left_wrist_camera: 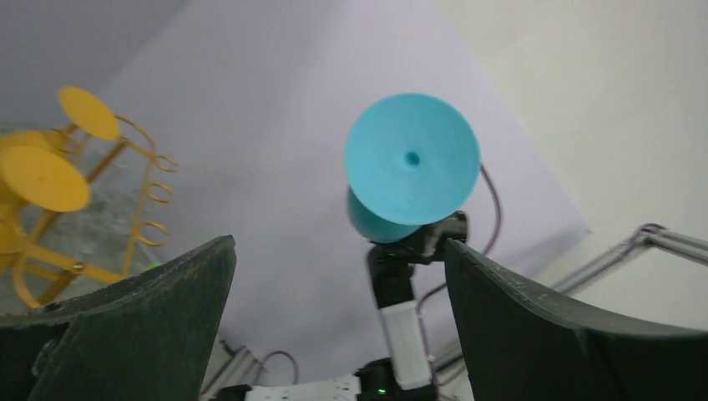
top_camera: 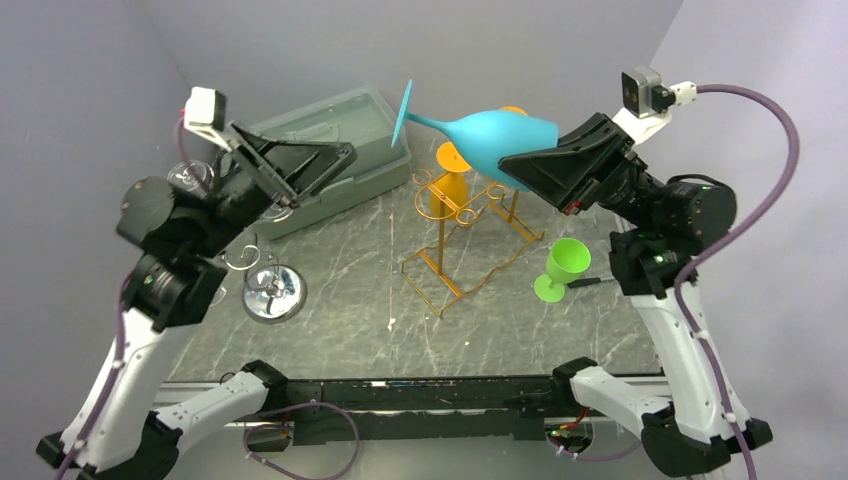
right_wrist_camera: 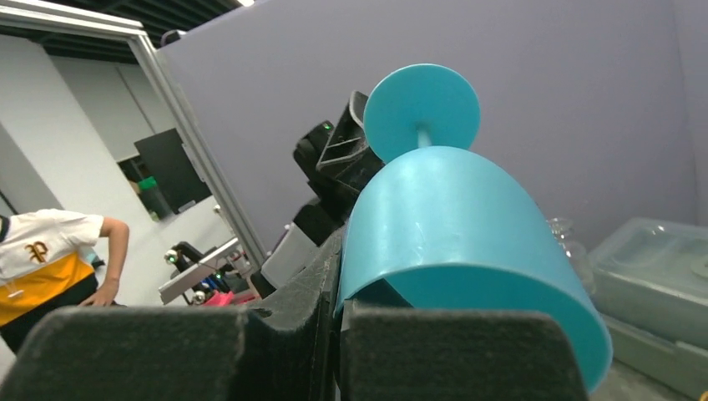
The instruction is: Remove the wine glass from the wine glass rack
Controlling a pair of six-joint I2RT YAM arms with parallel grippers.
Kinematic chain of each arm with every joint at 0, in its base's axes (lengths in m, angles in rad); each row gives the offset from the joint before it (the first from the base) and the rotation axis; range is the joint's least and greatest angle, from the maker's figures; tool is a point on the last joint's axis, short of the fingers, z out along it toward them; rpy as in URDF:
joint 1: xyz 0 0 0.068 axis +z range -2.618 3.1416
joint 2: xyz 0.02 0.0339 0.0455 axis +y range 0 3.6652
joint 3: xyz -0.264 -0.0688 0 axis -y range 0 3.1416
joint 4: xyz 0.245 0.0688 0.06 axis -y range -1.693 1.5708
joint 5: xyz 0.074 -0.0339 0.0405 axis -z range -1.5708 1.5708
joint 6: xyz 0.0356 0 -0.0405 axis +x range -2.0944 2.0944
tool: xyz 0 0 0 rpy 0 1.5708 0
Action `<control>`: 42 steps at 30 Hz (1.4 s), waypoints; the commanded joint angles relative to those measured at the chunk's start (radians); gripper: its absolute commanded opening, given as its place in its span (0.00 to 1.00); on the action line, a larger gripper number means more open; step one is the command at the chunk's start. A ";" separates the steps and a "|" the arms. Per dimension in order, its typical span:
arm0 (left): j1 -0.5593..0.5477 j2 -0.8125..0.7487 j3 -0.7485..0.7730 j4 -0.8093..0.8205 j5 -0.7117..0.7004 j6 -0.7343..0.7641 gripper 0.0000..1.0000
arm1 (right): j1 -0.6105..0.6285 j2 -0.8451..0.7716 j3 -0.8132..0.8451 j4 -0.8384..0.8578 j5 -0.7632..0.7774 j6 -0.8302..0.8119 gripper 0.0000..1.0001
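The right gripper (top_camera: pixel 520 170) is clenched on the rim of the blue wine glass (top_camera: pixel 500 135), one finger inside the bowl and one outside, as the right wrist view shows. The glass is off the rack (top_camera: pixel 441 240) and held in the air on its side, its stem level and its round foot pointing toward the left arm. In the top view it sits over the far end of the rack, touching none of the hooks. The left gripper (left_wrist_camera: pixel 338 251) is released, its jaws spread wide with nothing between them; it is raised and faces the foot of the glass, well apart from it. The rack stands at the middle of the tabletop (top_camera: pixel 350 300) with orange glasses (top_camera: pixel 450 190) hanging from its top. A green glass (top_camera: pixel 568 262) stands upright just beside the right arm, a chrome stand (top_camera: pixel 272 293) is near the left arm, and a grey bin (top_camera: pixel 370 120) lies at the back.
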 commanded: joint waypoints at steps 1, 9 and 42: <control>-0.004 -0.059 0.069 -0.316 -0.165 0.296 1.00 | 0.001 -0.030 0.129 -0.433 -0.054 -0.199 0.00; -0.004 -0.037 0.155 -0.492 -0.167 0.474 1.00 | 0.001 -0.025 0.307 -1.262 -0.045 -0.571 0.00; -0.004 0.009 0.148 -0.589 -0.165 0.611 0.99 | 0.230 -0.039 -0.331 -1.675 0.884 -0.655 0.00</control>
